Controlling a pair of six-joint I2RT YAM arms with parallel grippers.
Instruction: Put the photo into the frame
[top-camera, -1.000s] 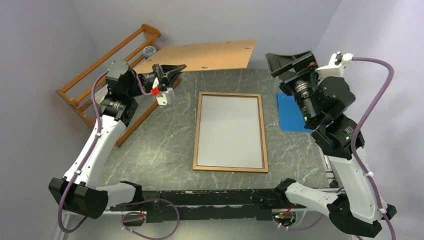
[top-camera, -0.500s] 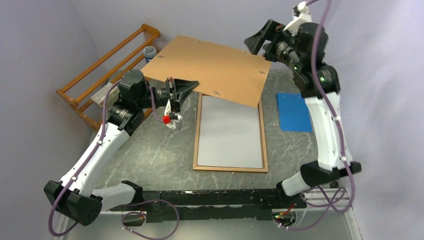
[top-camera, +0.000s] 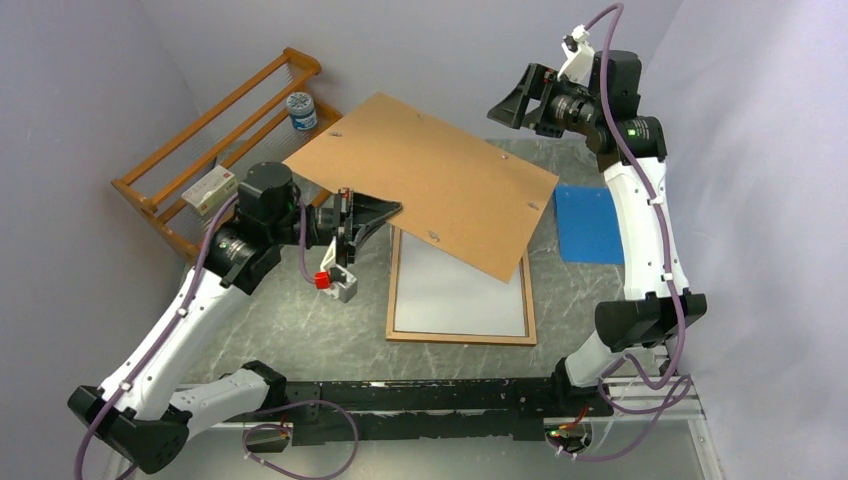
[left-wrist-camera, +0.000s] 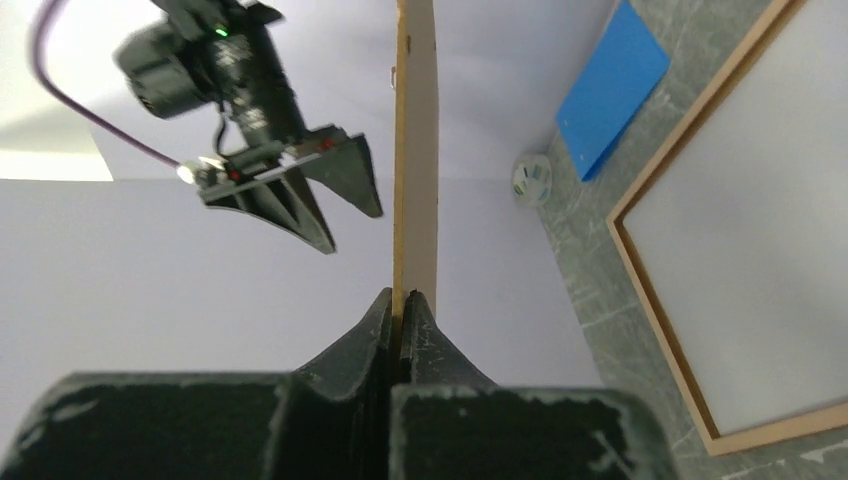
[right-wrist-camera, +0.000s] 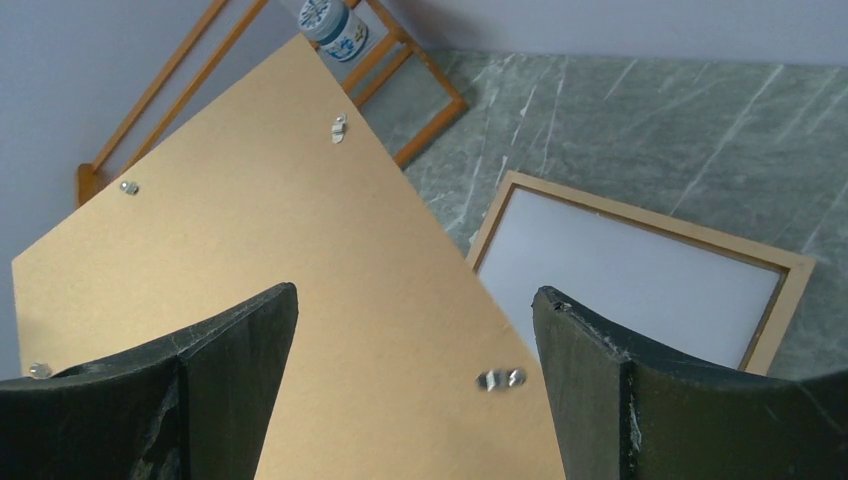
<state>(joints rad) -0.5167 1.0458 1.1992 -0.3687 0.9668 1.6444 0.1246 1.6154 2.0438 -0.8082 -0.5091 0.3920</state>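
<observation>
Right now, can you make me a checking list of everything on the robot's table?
Surface: grey veined table.
Job's things: frame lies flat mid-table, white sheet showing inside; cannot tell whether it is the photo.
Clutter: blue sheet right of the frame; jar and small box at the orange rack, far left.
Grippers: left gripper shut on the brown backing board's edge, tilting it over the frame's far end; right gripper open, touching nothing.
Cables: purple cable along each arm.
Surroundings: pale walls; small clear tub in the table's far right corner.
</observation>
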